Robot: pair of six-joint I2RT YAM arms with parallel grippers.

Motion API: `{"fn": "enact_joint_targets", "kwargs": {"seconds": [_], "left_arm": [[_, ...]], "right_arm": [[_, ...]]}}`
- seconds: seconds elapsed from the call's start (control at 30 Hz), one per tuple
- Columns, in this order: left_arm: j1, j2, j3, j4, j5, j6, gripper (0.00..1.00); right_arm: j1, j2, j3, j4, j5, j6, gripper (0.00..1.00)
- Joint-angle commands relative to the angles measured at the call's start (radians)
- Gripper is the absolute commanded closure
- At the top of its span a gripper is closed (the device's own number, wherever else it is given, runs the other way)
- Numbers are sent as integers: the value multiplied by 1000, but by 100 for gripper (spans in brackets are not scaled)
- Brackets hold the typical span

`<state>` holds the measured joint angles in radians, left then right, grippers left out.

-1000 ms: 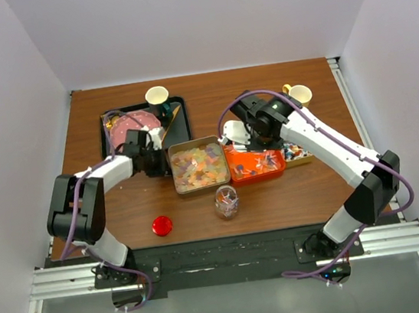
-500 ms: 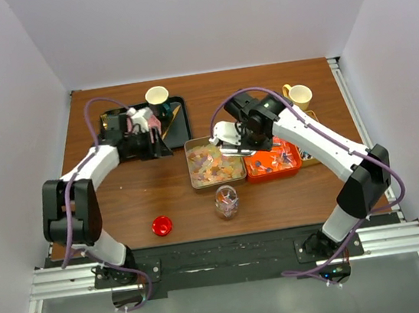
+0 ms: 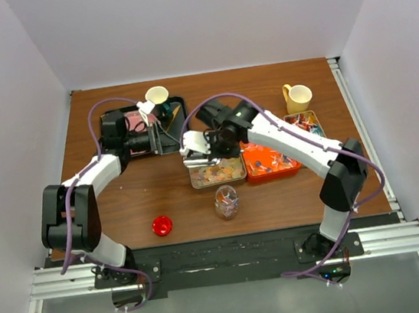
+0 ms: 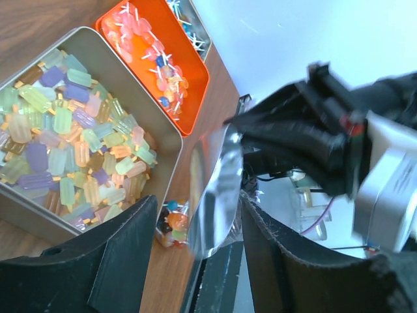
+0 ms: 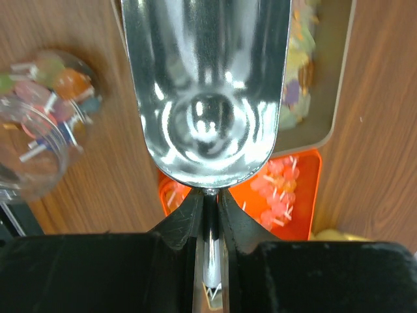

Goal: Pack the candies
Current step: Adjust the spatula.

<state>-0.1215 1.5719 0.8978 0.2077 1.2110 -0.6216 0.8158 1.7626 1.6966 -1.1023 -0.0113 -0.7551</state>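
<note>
Wooden table (image 3: pixel 123 202), tinned candies (image 4: pixel 65 130) — right tool (image 5: pixel 207 203) clamping scoop (image 5: pixel 205 85), seemingly empty

A brown wood-grain bench (image 3: pixel 216 86) is sitting inside a plain white enclosure. A back wall (image 3: pixel 191 20) is rising behind the bench, while a left wall (image 3: pixel 3 114) and a right wall (image 3: pixel 405 61) are closing in its sides. An aluminium rail (image 3: pixel 56 283) is running along the bench's near edge, and a second rail (image 3: pixel 353 118) is running along its right edge. Soft, even light is falling on the bench. A grey surface (image 3: pixel 230 312) is showing below the near rail.
</note>
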Motion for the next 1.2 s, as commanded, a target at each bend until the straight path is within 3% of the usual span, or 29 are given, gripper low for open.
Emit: {"fn": "enact_joint_targets", "kwargs": {"seconds": [0.0, 0.47, 0.5, 0.63, 0.83, 1.13, 1.17], "left_arm": [[-13, 0, -17, 65, 48, -46, 42], [-15, -3, -7, -77, -7, 76, 47], [-15, -4, -8, -79, -7, 82, 49], [-17, 5, -11, -83, 7, 89, 81], [-20, 10, -19, -48, 15, 77, 100], [-18, 34, -31, 70, 111, 17, 100], [-17, 36, -27, 71, 119, 22, 100]], "right_arm": [[42, 8, 51, 56, -4, 29, 100], [42, -26, 14, 102, 105, 48, 100], [40, -23, 18, 102, 111, 48, 100], [40, -9, 61, 108, 108, 62, 100], [42, 6, 95, 90, 53, 59, 100], [8, -75, 6, 47, -150, 48, 100], [-1, -87, -11, 50, -176, 48, 94]]}}
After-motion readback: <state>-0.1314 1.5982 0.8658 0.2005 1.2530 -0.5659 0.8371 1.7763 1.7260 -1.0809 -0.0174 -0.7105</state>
